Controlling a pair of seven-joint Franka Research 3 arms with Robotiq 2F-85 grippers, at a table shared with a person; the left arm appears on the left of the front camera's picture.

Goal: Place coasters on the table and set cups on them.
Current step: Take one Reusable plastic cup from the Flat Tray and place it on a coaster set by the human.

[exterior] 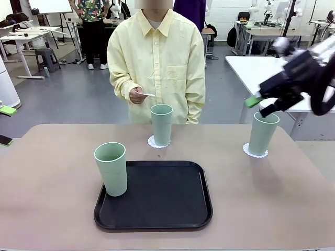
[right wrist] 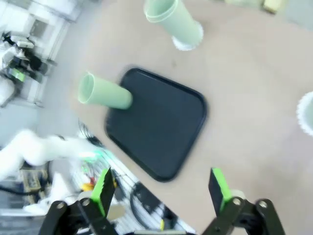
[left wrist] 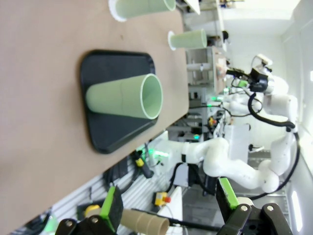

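Three mint-green cups stand on the beige table [exterior: 47,157]. One cup [exterior: 110,168] is on the black tray's left part. Another cup [exterior: 161,124] stands on a white coaster [exterior: 155,142] at the far middle. The right cup [exterior: 263,133] rests on a coaster [exterior: 255,152], and my right gripper [exterior: 260,105] is moving away from it, open and well above its rim. The person's hand holds a further coaster [exterior: 148,94] at about waist height. My left gripper [left wrist: 168,203] is open with nothing in it, looking from afar at the tray cup [left wrist: 124,95]. In the right wrist view the gripper [right wrist: 161,188] is open over the table, with the tray cup [right wrist: 102,93] beyond it.
The black tray [exterior: 167,204] lies at the near middle of the table. The person stands at the far edge, behind the middle cup. White tables and other equipment are in the background to the right.
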